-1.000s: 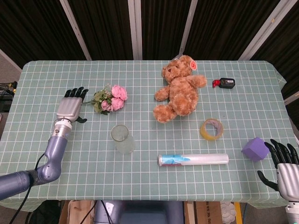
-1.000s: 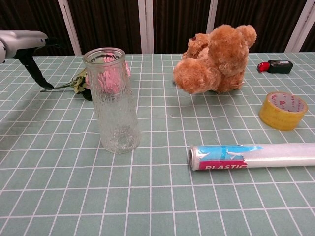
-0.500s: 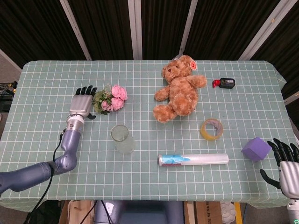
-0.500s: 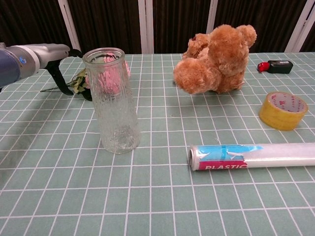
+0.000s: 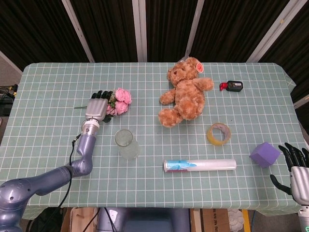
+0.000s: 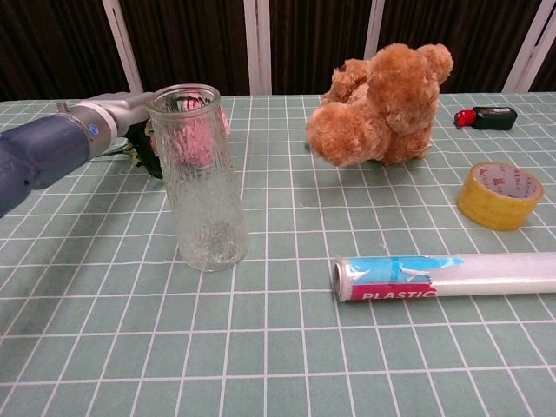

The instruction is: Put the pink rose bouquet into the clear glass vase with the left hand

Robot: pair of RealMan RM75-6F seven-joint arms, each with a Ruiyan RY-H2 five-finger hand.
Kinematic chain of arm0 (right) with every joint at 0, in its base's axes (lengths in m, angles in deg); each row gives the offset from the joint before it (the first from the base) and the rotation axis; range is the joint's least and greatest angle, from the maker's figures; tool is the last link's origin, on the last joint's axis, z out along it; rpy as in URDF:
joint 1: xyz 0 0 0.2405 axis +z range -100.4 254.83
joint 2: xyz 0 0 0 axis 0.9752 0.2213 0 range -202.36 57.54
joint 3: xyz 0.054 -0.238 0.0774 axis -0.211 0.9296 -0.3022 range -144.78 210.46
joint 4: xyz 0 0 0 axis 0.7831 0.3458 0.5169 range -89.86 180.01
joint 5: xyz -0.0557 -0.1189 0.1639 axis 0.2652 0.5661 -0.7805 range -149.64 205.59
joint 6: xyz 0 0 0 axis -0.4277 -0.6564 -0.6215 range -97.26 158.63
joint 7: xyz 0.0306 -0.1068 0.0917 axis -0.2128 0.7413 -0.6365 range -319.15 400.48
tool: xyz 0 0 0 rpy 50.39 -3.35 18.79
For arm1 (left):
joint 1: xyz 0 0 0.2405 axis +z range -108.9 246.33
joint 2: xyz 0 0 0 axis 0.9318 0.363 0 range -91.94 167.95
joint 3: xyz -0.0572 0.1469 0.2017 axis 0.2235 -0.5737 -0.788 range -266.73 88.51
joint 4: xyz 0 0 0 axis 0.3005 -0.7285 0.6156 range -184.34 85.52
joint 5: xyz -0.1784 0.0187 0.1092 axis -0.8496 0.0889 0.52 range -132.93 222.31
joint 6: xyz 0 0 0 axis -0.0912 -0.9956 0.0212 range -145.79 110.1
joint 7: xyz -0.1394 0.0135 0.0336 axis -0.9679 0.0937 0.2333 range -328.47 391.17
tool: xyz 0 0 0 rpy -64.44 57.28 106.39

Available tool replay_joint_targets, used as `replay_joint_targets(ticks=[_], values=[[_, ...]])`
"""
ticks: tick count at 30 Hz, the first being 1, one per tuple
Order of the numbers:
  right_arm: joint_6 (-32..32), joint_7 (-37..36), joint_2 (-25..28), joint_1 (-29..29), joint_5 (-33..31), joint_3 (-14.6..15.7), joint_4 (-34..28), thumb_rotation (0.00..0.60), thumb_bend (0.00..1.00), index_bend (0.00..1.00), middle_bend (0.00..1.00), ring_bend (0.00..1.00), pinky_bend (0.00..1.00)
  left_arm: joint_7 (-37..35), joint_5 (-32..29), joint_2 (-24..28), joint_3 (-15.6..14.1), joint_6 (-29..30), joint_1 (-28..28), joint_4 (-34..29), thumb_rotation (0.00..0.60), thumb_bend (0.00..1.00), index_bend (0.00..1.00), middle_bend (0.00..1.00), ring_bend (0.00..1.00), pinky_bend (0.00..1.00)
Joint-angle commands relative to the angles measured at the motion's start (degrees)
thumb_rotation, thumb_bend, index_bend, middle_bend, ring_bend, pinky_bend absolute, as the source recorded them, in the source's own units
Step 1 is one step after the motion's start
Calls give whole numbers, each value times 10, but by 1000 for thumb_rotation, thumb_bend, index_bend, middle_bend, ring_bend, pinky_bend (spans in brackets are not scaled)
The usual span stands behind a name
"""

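Note:
The pink rose bouquet (image 5: 120, 100) lies on the table at the left, blooms toward the right. In the head view my left hand (image 5: 98, 105) lies flat over its green leaves and stem end, fingers stretched out and pointing away from me, with no grip showing. The clear glass vase (image 5: 127, 143) stands upright just in front of and to the right of that hand. In the chest view the vase (image 6: 200, 182) hides the fingers; the arm, wrist, back of the hand and thumb (image 6: 111, 115) show, and the bouquet (image 6: 196, 140) shows pink through the glass. My right hand (image 5: 296, 166) hangs open at the table's near right corner.
A brown teddy bear (image 5: 186, 92) lies in the middle. A yellow tape roll (image 5: 218, 133), a roll of plastic wrap (image 5: 200, 165) and a purple block (image 5: 264, 154) sit toward the front right. A small red and black item (image 5: 232, 86) lies at the back right.
My left hand has moved right across the table, from beside the bouquet to on top of its leaves. The right hand has sunk a little lower at the frame's edge.

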Motion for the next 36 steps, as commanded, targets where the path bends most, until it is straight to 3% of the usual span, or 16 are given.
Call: replay_joint_targets(ticks=[1,5,15,22,31,36], values=[[0,-2,1,0,2,1,0,600,274,132,103,102,0,-12,12,-17,4,4,-6,20,600,276,115,112,74,133],[0,-5,2,0,4,2,0,600,274,133,103,102,0,-4,14,-32,6,0,-11,42,600,296,126,132,95,155],[-3,-8,4,-4,2,3,0,600,275,133,103,102,0,-4,46,-84,12,25,-23,116,600,492,315,383,338,461],[-10,-12,8,-9,4,4,-2,600,274,133,103,102,0,-34,84,-94,17,54,-16,138,600,510,346,410,359,487],[-14,-16,11,-12,12,8,-5,600,274,141,103,102,0,-159,163,-3,17,123,51,48,600,510,342,402,359,487],[-18,-16,11,-13,19,9,-8,600,275,141,103,102,0,-257,207,63,25,162,92,-37,600,510,342,401,359,487]])
